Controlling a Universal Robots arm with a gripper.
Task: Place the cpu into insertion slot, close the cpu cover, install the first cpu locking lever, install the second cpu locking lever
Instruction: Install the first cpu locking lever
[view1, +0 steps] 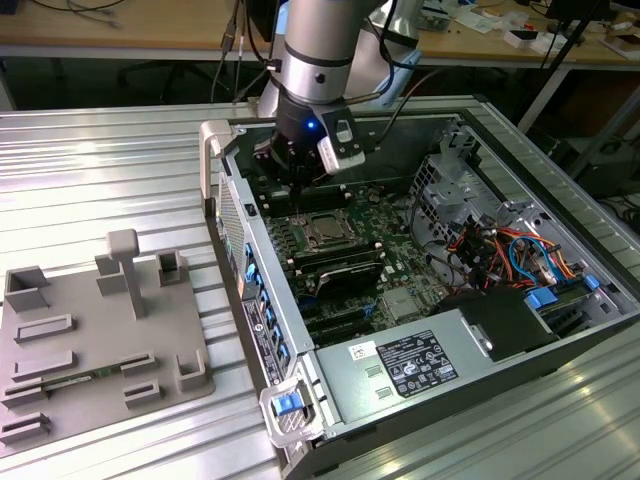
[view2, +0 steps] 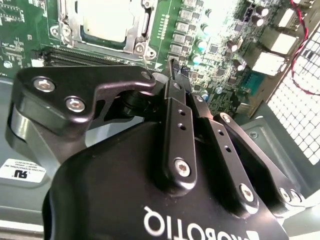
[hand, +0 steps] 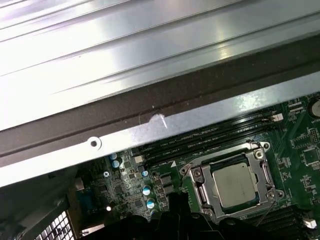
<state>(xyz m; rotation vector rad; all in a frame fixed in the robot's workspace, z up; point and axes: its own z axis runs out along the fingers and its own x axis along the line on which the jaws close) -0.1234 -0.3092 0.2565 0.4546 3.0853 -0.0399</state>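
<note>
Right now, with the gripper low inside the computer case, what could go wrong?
The gripper hangs close above the motherboard, near a corner of the cpu cover. A sideways slip could knock the small capacitors or scrape the memory slots. The cpu already lies under the cover, so uneven pressure on that frame might strain it.

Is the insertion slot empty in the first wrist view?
No, the cpu lies with its silver-grey top up inside the metal rim of the insertion slot.
</note>
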